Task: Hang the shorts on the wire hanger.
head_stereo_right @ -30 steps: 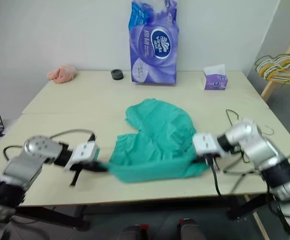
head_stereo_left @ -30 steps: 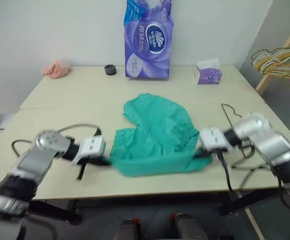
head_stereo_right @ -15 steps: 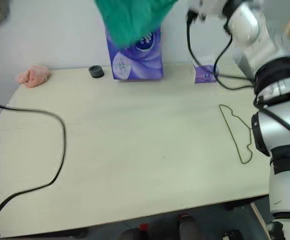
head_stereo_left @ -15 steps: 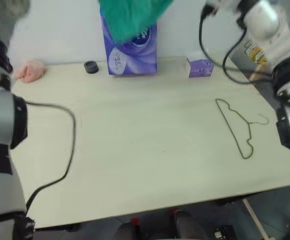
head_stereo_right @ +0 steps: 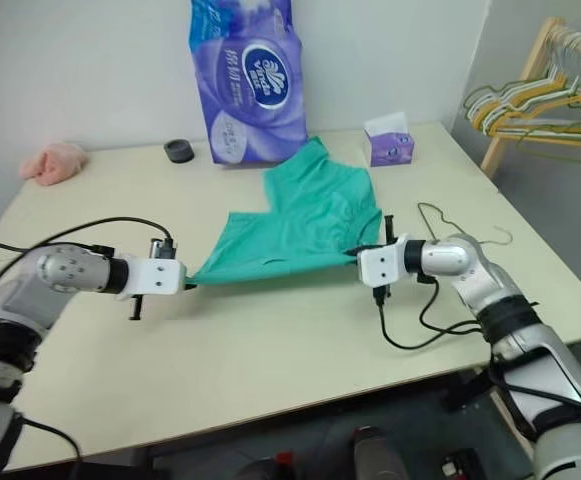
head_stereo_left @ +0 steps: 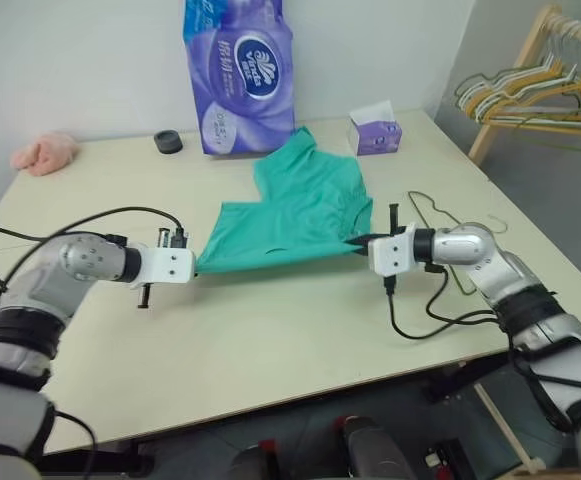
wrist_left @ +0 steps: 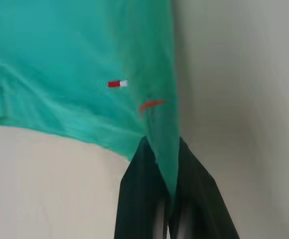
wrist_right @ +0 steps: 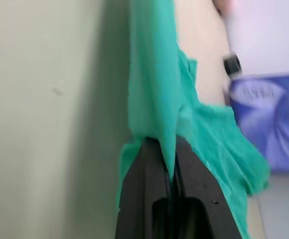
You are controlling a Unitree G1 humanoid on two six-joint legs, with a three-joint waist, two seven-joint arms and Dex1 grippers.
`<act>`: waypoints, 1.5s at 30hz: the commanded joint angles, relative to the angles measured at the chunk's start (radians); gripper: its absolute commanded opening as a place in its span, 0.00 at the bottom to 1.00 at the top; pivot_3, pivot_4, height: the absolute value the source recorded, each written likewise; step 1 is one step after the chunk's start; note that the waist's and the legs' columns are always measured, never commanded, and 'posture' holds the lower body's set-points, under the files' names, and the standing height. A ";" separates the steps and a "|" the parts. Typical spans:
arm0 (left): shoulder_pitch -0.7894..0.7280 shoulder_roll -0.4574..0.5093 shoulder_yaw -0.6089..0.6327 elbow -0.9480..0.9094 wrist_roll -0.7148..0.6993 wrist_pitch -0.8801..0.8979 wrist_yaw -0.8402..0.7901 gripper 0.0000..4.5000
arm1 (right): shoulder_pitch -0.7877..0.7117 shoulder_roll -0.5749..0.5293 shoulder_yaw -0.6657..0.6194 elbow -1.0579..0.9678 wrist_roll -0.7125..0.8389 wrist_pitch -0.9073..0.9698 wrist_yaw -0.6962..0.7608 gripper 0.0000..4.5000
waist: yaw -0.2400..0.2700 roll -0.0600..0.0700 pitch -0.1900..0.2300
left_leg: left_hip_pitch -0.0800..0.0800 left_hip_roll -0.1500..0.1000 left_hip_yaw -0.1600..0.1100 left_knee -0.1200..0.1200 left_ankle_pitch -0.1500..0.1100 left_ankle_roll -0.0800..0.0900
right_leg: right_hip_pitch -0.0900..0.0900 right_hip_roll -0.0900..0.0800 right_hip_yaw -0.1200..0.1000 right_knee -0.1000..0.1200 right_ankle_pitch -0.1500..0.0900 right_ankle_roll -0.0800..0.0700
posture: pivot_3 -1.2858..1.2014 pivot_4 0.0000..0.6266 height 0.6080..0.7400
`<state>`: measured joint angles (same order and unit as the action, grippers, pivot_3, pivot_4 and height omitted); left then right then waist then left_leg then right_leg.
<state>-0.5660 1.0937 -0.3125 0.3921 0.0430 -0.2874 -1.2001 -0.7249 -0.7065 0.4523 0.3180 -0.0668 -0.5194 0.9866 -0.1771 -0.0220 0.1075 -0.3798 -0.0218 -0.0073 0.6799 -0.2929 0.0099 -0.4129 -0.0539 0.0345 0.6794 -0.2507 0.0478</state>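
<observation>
Since half a second ago your shorts have come down from head height and lie spread on the table again, and the whole view has swung toward the rack. Your left gripper is pinched tight on a leg-hem corner at the 8 o'clock end of the cloth; your right gripper is clamped just as tight on a waistband corner at 4 o'clock, so the side edge of one leg is stretched taut between them while the other leg trails off toward 12 o'clock. The wire hanger lies flat just beyond your right wrist, at 3 o'clock of the shorts, partly hidden by the arm and its black cable. That is your risk, as I judge it: the cable loops right beside the thin wire, so a sweep of that arm could snag the hanger or drag it off the edge; and a light pinch on slack cloth could slip if you pull harder. Around you, the pale table carries a purple tissue pack, a small tissue box, a black ring and a pink cloth; a wooden rack with hangers stands at 2 o'clock by the white wall.
</observation>
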 commanded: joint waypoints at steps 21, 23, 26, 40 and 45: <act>0.554 0.204 0.194 -0.621 -0.327 0.440 -0.290 0.00 | 0.366 -0.280 -0.025 -0.585 0.144 0.529 0.392 0.00 | 0.099 -0.002 0.017 | 0.019 0.001 0.002 0.000 -0.002 0.003 | 0.018 0.001 -0.002 -0.001 -0.007 0.002 | 0.48 0.17 1.00; 0.592 0.210 0.193 -0.645 -0.330 0.447 -0.290 0.09 | 0.364 -0.288 -0.027 -0.596 0.150 0.549 0.411 0.10 | 0.099 -0.001 0.018 | 0.018 0.001 0.003 0.000 -0.002 0.003 | 0.018 0.001 -0.003 -0.001 -0.007 0.002 | 0.48 0.17 1.00; 0.617 0.204 0.199 -0.658 -0.325 0.449 -0.292 0.26 | 0.352 -0.304 -0.038 -0.619 0.170 0.592 0.442 0.29 | 0.098 -0.003 0.021 | 0.018 0.001 0.005 0.000 -0.002 0.003 | 0.017 0.001 -0.003 -0.001 -0.007 0.002 | 0.48 0.17 1.00; 0.314 -0.100 0.328 -0.563 -0.519 0.708 -0.022 0.99 | 0.189 -0.151 -0.290 -0.663 0.558 1.029 0.305 1.00 | 0.104 -0.003 0.023 | 0.017 0.004 0.001 0.000 -0.002 0.003 | 0.018 0.000 -0.003 -0.002 -0.007 0.002 | 0.47 0.16 1.00; 0.198 -0.310 0.277 -0.401 -0.317 0.588 0.242 0.99 | 0.235 -0.005 -0.290 -0.535 0.361 0.910 0.038 1.00 | 0.112 -0.006 0.022 | 0.017 0.002 0.000 0.000 -0.002 0.002 | 0.018 0.000 -0.003 -0.003 -0.002 -0.003 | 0.47 0.15 1.00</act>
<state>-0.3532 0.8112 -0.0205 -0.0394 -0.3388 0.3577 -1.0354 -0.5071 -0.7306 0.1748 -0.2455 0.3697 0.4387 1.1216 -0.0652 -0.0277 0.1298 -0.3633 -0.0203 -0.0070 0.6800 -0.2946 0.0120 -0.3952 -0.0540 0.0322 0.6761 -0.2528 0.0451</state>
